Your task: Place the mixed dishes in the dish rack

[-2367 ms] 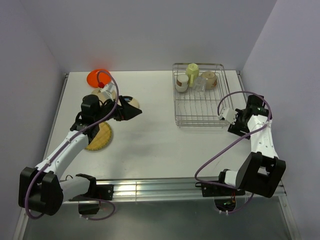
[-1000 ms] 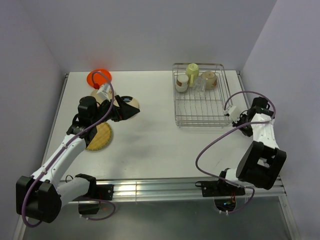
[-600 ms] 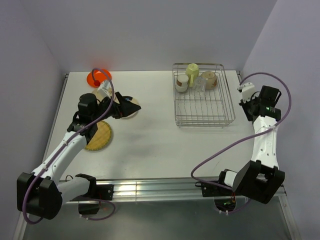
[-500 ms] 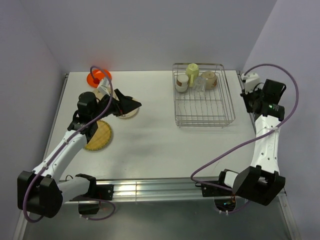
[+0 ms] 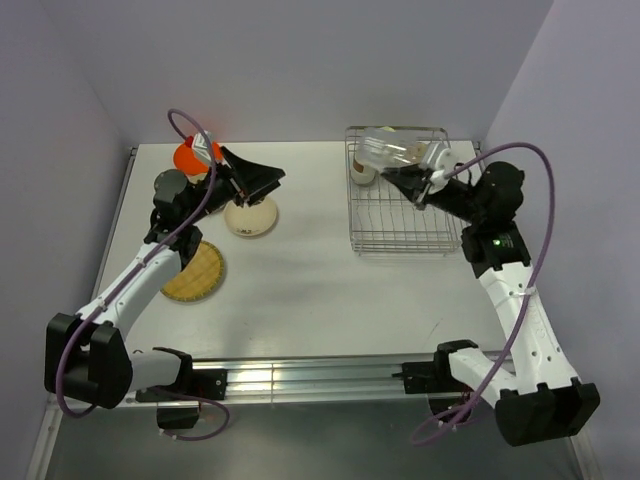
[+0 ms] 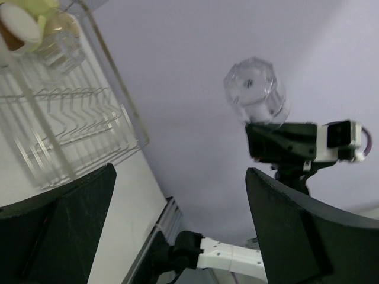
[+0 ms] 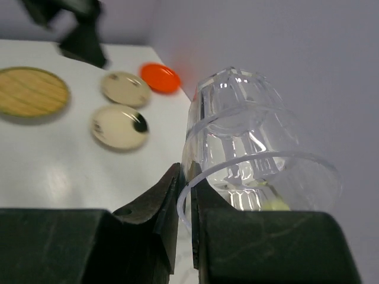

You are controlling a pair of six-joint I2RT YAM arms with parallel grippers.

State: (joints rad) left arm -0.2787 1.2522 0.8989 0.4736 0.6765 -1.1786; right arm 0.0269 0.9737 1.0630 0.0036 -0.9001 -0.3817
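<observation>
**Top view.** My right gripper (image 5: 418, 182) is closed on the clear glass (image 5: 385, 150). The glass hangs tilted above the far end of the dish rack (image 5: 408, 243) and is not yet seated in it. My left gripper (image 5: 272, 185) is raised above the table and points toward the rack. Its jaws stand wide apart with nothing between them. The orange plate (image 5: 188, 157), the cream plate with dark mark (image 5: 250, 219) and the woven plate (image 5: 196, 272) lie on the table, well apart from the rack.

**Left wrist view.** Both of this gripper's fingers (image 6: 65, 231) frame the view with only air between them. Across the table the glass (image 6: 254, 89) stands clear of the rack's wires. The pale yellow-green mug (image 6: 23, 9) sits among the items crowding the rack's far end.

**Right wrist view.** The fingers (image 7: 155, 207) pinch only the thin wall of the glass at its rim, one inside and one outside. The tan plate (image 7: 125, 87) lies on the table beside the orange one.

**Hazards.**
- I judge the rim pinch to be weak. A fast wrist turn could swing the glass in the jaws or slip it out onto the wires.
- A descent at the far end could knock the mug or its neighbours, because that end is already full.
- Lowering with the glass tilted could catch its rim on the rack's raised side.
- My raised left arm faces the rack. Reaching inward with it now risks contact with the right arm.
</observation>
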